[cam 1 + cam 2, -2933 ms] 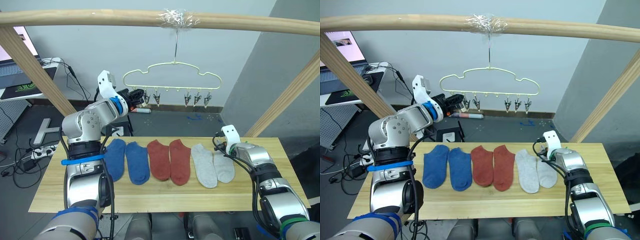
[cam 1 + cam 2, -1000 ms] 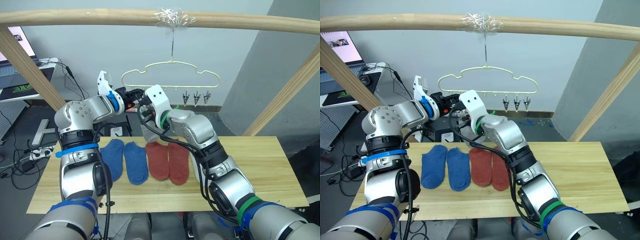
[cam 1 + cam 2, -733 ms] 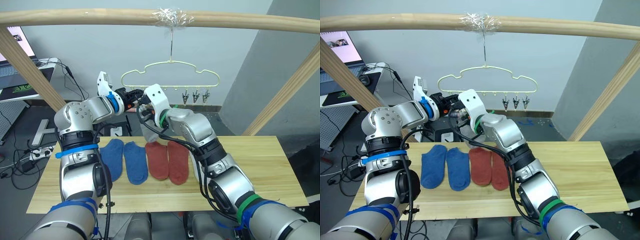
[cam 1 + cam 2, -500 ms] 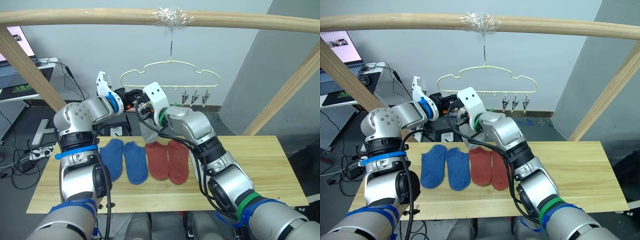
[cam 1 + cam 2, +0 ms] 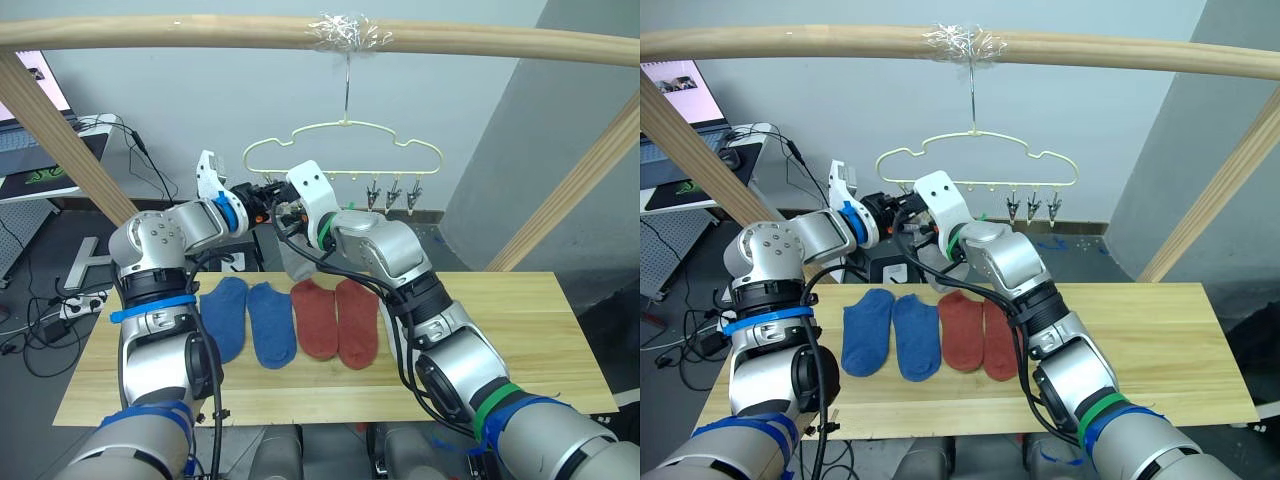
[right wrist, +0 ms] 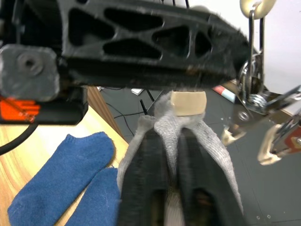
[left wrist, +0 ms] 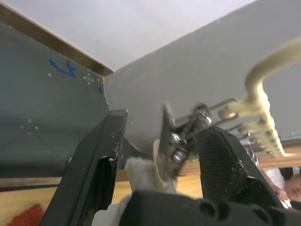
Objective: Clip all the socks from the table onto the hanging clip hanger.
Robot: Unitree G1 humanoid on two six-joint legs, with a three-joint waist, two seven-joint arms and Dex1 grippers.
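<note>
Right wrist view shows the right claw (image 6: 173, 141) pinching a light grey sock (image 6: 214, 155), its two black fingers (image 6: 151, 160) pressed together on the bunched fabric, and the sock's top edge touches a tan-tipped clip (image 6: 188, 102) of the clip hanger (image 5: 345, 148). Just above it in that view runs one black finger of the left claw (image 7: 162, 155). In the left wrist view the left claw's fingers stand spread on either side of a small metal clip (image 7: 176, 141) at the hanger's left end, with a bit of pale fabric just below the clip; whether the fingers are squeezing the clip I cannot tell. From the left eye view, the hanger hangs by its hook from a taped spot on a round wooden pole (image 5: 200, 32), and both claws meet at its left end, while three free clips (image 5: 392, 194) hang along the right part of the wire. Below, on the table (image 5: 560, 330), five socks lie side by side: two blue socks (image 5: 250, 318) on the left, two rust-red socks (image 5: 338, 318) just beside them on the right, then a light grey one mostly hidden under the right arm.
</note>
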